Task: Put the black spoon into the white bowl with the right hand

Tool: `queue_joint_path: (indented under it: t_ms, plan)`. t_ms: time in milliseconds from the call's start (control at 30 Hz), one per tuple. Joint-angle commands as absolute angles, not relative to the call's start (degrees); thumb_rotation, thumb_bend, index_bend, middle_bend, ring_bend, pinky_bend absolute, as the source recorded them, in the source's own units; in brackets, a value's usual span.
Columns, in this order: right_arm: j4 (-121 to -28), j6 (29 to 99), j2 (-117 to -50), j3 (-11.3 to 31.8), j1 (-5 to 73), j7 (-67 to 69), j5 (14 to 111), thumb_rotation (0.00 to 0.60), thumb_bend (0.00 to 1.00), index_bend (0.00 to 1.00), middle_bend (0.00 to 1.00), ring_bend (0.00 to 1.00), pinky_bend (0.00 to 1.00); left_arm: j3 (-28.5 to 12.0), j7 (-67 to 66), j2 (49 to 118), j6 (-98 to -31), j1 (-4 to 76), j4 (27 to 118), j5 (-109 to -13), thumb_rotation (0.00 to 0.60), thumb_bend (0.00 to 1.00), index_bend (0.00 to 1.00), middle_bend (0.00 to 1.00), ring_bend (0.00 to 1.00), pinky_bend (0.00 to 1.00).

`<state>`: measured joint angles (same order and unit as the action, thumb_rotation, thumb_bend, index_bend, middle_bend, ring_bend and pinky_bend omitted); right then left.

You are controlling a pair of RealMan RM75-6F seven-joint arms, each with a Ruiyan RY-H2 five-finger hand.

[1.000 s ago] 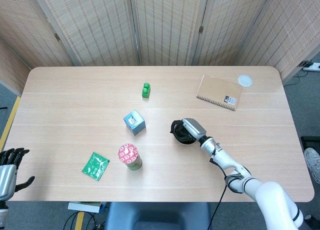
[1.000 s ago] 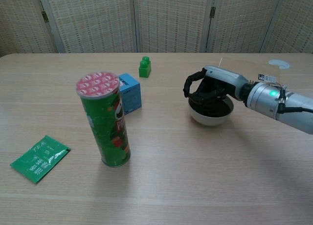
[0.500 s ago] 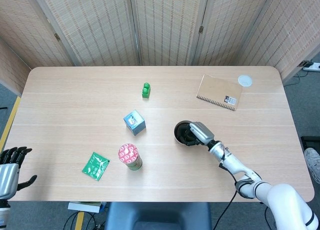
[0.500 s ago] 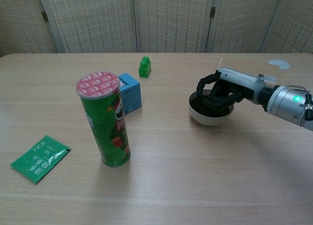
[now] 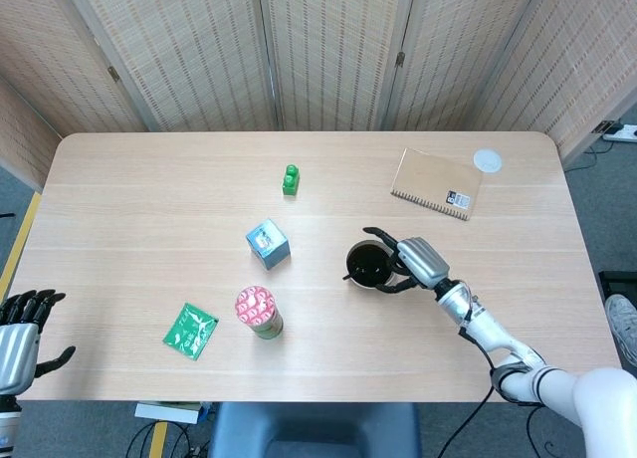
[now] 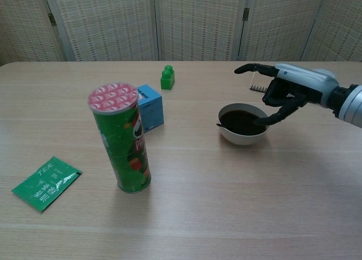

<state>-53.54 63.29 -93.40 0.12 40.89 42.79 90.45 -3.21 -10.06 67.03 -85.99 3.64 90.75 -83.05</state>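
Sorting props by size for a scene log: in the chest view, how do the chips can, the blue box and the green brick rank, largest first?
1. Chips can, though nearest the camera.
2. Blue box.
3. Green brick, though farthest away.

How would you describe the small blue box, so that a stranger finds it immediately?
On the wooden table, find the tall green chip can with a red lid. The blue box stands just behind it; it is the only blue cube, larger than the green toy brick farther back.
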Motion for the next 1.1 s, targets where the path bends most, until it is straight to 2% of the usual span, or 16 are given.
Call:
queue_joint_path:
  t_ms: [33,133,267,333,467,500,600,733,833,1100]
  plan:
    - [-61.08,66.57,-86.3,0.31,37.19,27.45,88.92,0.6,0.14,0.09,0.95,1.0,1.0,-3.25,-10.01,66.99,-85.85,3.82,90.85,-83.19,0.6,0.2,0.23,0.21,0.15,0.16]
    - [-67.29,70.1,-82.09,0.79,34.09,16.4,87.39,0.6,0.21,0.12,0.87,0.98,1.0,-3.37,-9.92,67.02,-85.74,4.13,90.99,-83.46,0.6,0.2,0.23,0.21,0.15,0.16]
    - [-77.44,75.63,-76.0,1.1,28.44,6.34,84.29,0.6,0.21,0.31,0.77,0.86,0.99,-3.67,-9.79,67.33,-85.83,4.6,91.05,-83.93,0.6,0.2,0.23,0.21,0.15,0.16]
    - [-81.86,77.68,-72.98,0.54,25.72,3.11,83.16,0.6,0.21,0.33,0.7,0.78,0.9,-3.78,-9.85,67.5,-85.92,4.84,91.23,-84.25,0.6,0.2,0.23,0.21,0.15,0.16]
    - [-87.82,80.85,-68.45,-0.96,21.45,-0.88,82.61,0.6,0.19,0.31,0.48,0.5,0.43,-3.78,-10.35,67.94,-86.48,5.24,91.8,-85.53,0.6,0.2,0.23,0.21,0.15,0.16]
    - [-88.72,81.52,-67.64,-1.37,20.59,-1.63,82.78,0.6,0.18,0.29,0.43,0.44,0.36,-3.73,-10.41,68.03,-86.5,5.33,92.02,-85.79,0.6,0.2,0.23,0.21,0.15,0.16]
    - [-91.12,83.57,-65.44,-2.66,17.89,-2.56,83.68,0.6,0.13,0.21,0.28,0.25,0.21,-3.51,-10.63,68.24,-86.64,5.62,92.73,-86.79,0.6,0.2,0.22,0.21,0.15,0.16]
    - [-92.32,86.01,-63.79,-4.17,14.63,-1.02,85.37,0.6,0.1,0.1,0.11,0.05,0.03,-3.2,-11.59,68.58,-87.0,5.8,93.33,-87.88,0.6,0.2,0.22,0.19,0.15,0.16]
    - [-92.5,87.45,-63.2,-5.02,12.47,-0.67,86.34,0.6,0.09,0.06,0.07,0.0,0.0,-3.2,-12.29,68.84,-87.34,5.73,93.74,-87.98,0.6,0.2,0.22,0.19,0.15,0.16]
    - [-91.82,89.26,-63.12,-4.85,9.56,0.57,88.42,0.6,0.09,0.06,0.07,0.0,0.0,-3.11,-13.01,69.35,-87.75,5.64,94.12,-88.09,0.6,0.2,0.22,0.19,0.15,0.16]
